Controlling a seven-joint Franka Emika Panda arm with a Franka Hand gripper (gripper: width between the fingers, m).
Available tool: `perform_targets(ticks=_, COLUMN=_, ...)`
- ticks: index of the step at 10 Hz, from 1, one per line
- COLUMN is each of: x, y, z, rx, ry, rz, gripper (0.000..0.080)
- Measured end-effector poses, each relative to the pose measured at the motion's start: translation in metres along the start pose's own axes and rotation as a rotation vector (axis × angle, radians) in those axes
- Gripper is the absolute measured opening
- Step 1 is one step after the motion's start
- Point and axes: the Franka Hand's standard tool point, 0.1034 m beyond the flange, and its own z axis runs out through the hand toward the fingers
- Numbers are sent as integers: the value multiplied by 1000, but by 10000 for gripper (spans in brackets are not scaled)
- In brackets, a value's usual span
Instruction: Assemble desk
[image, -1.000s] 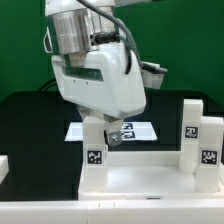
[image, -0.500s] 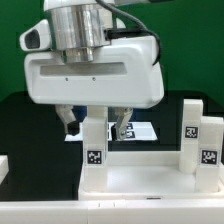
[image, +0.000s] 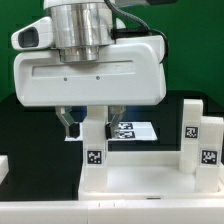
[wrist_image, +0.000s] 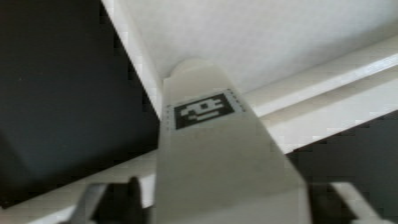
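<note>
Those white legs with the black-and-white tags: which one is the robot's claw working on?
The leg standing at the tabletop's corner on the exterior view's left; the gripper straddles it. Two other legs stand untouched on the exterior view's right.

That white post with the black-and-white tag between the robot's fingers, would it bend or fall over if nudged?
The leg looks like stiff, square-sided plastic, so it probably won't bend or roll. Standing tall and narrow on the tabletop panel, it might tip if pushed high up. Its smooth faces may be slippery for the gripper.

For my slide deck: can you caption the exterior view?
Robot hand straddling an upright tagged desk leg standing on the white tabletop; two more legs stand at the view's right.
</note>
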Motion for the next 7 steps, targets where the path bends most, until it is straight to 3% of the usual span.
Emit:
perform_targets(ticks=3, x=0, y=0, z=0, rx=0, ry=0, rz=235, gripper=285)
perform_targets(ticks=5, x=-2, y=0, z=-1, rx=-8, ry=5, rz=702, gripper=285)
perform_targets(ticks=6, x=-4, y=0, z=1, rx=4, ry=-3, rz=931, gripper=285)
perform_targets(ticks=7, x=-3, y=1, z=1, rx=5, ry=-5, rz=983, gripper=285)
